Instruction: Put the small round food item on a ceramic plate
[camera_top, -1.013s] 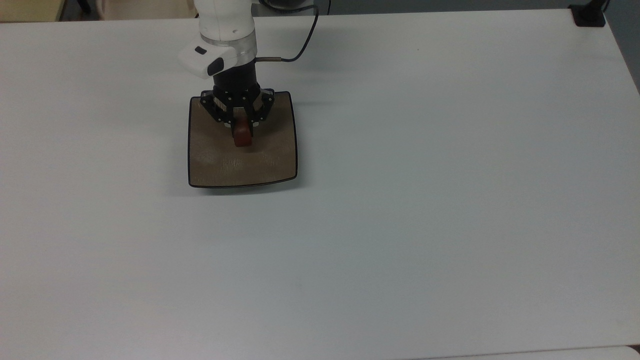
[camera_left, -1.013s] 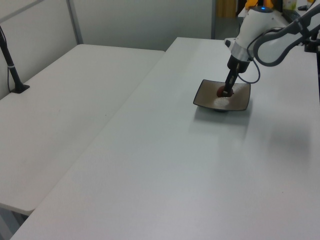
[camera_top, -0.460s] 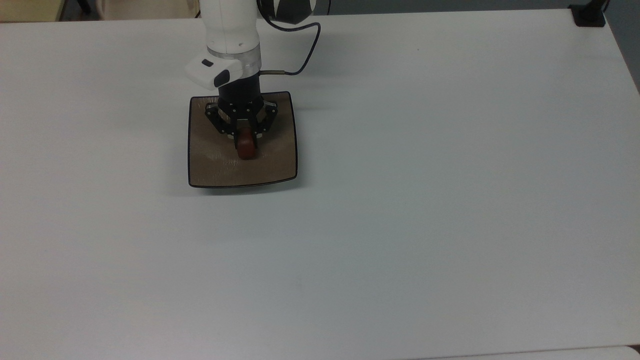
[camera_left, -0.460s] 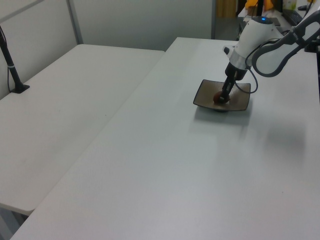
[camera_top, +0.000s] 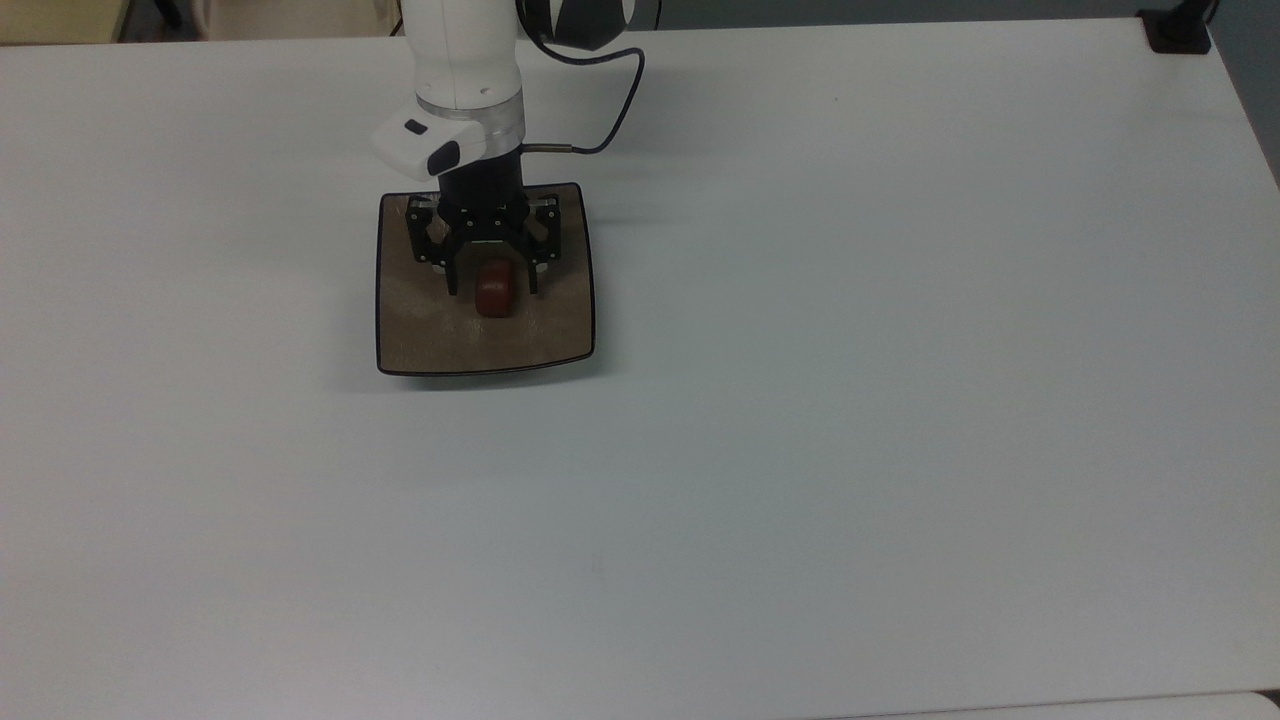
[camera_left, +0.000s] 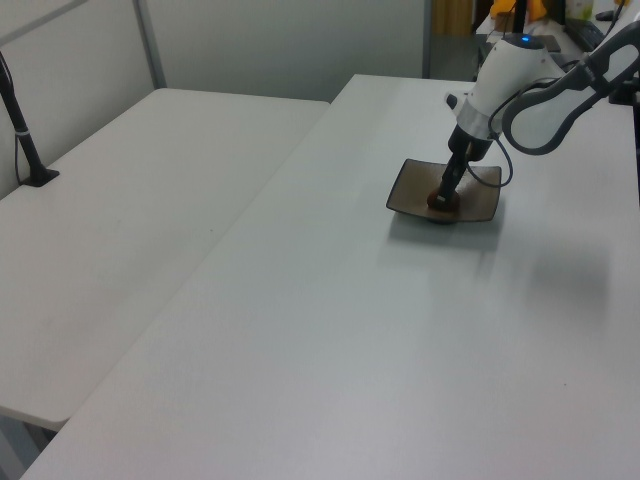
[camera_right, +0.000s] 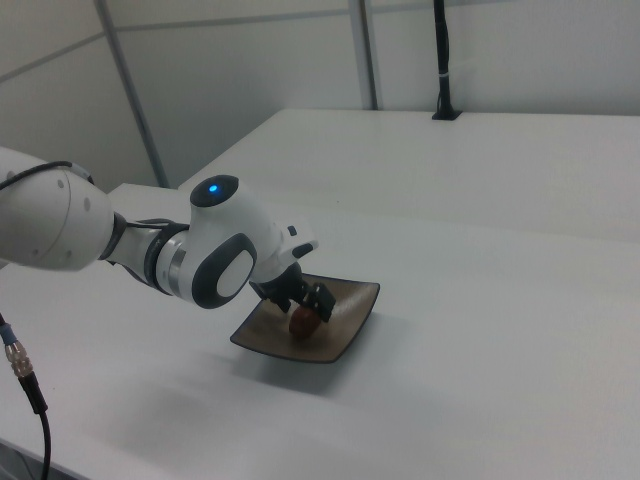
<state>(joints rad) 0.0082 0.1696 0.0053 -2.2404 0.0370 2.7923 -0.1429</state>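
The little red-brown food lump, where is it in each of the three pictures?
Top view: the lump lies on the plate, upper left of the picture, between the open gripper's fingers.
Left view: upper right, on the plate, the lump under the arm's tip.
Right view: lower middle, the lump on the plate.
Shared landmark: the plate.

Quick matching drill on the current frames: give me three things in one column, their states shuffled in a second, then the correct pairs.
Things:
1. small dark reddish-brown rounded food lump
2. square tan-brown glossy plate with thin black rim
3. black two-finger gripper

States:
A. open, fingers either side of the lump
B. sitting on the plate
C. resting on the white table

Pairs: 1-B, 2-C, 3-A
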